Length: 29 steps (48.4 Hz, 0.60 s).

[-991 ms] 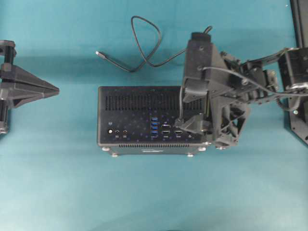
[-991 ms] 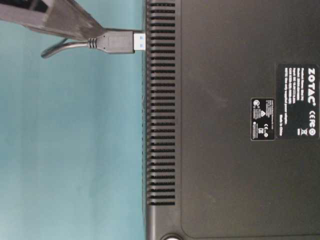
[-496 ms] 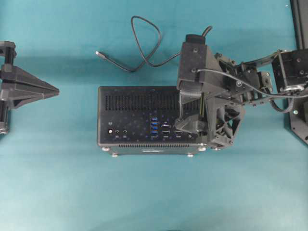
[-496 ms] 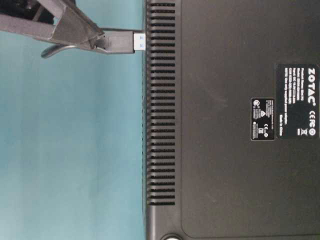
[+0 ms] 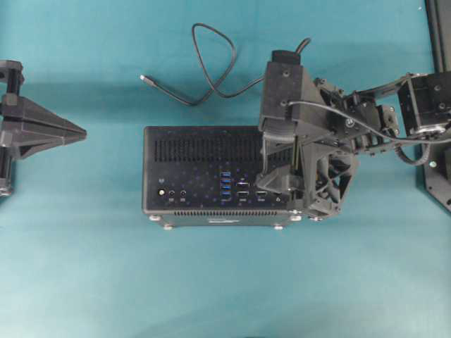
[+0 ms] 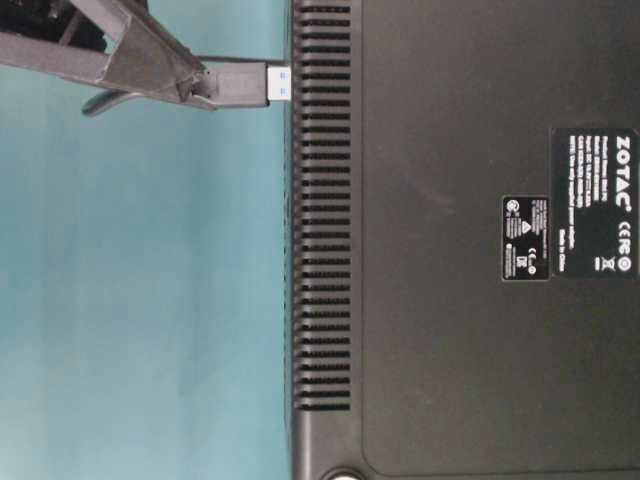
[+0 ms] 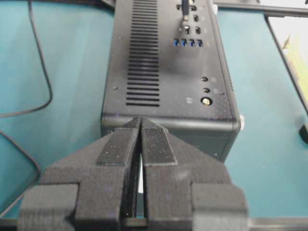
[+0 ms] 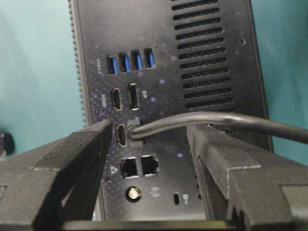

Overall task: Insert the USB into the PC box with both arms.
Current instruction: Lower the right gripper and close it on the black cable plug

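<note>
The USB point(image 8: 132, 131) is being kept upright in the PC box point(image 5: 204, 169), straddled by the right gripper point(image 8: 149, 168), whose jaws aren't yet touching it, while the pinched-together left gripper point(image 7: 140, 139) is being parked far off.

A flat teal tabletop point(image 5: 84, 267) fills nearly every view, evenly lit, with soft shadows across its upper part in the overhead view. At the far right edge a dark frame point(image 5: 438, 28) runs along the table (a pale strip shows beyond it from the left wrist view).
</note>
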Each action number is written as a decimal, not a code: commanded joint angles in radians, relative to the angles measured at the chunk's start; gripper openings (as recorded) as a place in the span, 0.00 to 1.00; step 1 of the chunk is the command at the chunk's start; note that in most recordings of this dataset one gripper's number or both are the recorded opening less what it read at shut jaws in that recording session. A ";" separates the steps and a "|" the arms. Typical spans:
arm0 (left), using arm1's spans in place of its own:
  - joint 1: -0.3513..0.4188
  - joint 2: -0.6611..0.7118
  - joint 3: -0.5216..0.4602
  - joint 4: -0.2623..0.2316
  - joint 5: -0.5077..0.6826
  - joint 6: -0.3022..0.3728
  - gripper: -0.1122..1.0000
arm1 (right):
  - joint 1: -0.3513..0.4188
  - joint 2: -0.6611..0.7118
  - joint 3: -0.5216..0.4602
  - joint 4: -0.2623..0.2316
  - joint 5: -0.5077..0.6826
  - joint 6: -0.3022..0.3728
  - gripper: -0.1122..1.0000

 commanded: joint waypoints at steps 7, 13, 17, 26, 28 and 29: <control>0.000 0.005 -0.012 0.002 -0.006 -0.002 0.10 | 0.005 -0.003 -0.026 0.009 -0.006 0.005 0.68; -0.002 0.005 -0.011 0.002 -0.005 -0.002 0.10 | 0.006 -0.002 -0.028 0.020 -0.006 0.005 0.60; 0.000 0.005 -0.011 0.002 -0.005 -0.002 0.10 | 0.008 -0.002 -0.026 0.020 -0.006 0.005 0.53; -0.002 0.005 -0.009 0.002 -0.005 -0.002 0.10 | 0.009 0.000 -0.026 0.020 -0.006 0.005 0.43; -0.002 0.005 -0.009 0.002 -0.005 -0.002 0.10 | 0.009 0.000 -0.026 0.020 -0.006 0.005 0.42; 0.000 0.005 -0.009 0.002 -0.005 -0.002 0.10 | 0.009 0.000 -0.026 0.021 -0.006 0.005 0.41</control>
